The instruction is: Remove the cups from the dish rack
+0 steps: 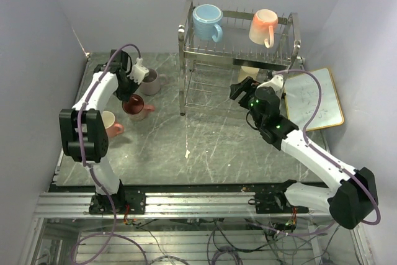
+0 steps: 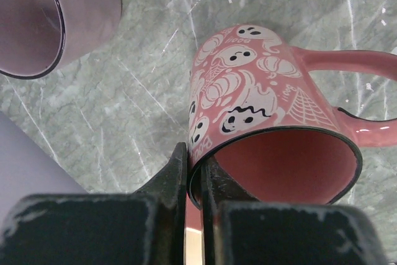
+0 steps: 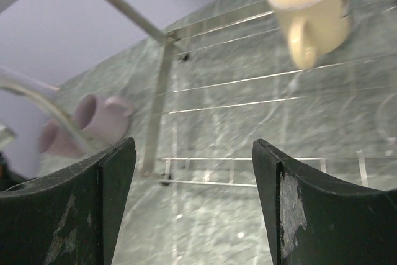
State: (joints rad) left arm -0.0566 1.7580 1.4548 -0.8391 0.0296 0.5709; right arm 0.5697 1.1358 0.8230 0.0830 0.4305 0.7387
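Cups appear in two places from the top view. A light blue cup (image 1: 207,22) and a peach cup (image 1: 263,26) sit on the upper tier of the dish rack (image 1: 182,72). A mauve cup (image 1: 150,82), a patterned pink cup (image 1: 135,107) and a salmon cup (image 1: 111,124) rest on the desk (image 1: 205,147) at the left. The right jaws sit near the rack's lower tier, beside a whiteboard (image 1: 316,98).

From the left wrist, we find the left jaws pinched on the patterned pink cup's rim, one on each side of the wall, with the mauve cup nearby.

From the right wrist, we see the right jaws wide apart and holding nothing. A pale yellow cup (image 3: 313,10) sits within the rack ahead.
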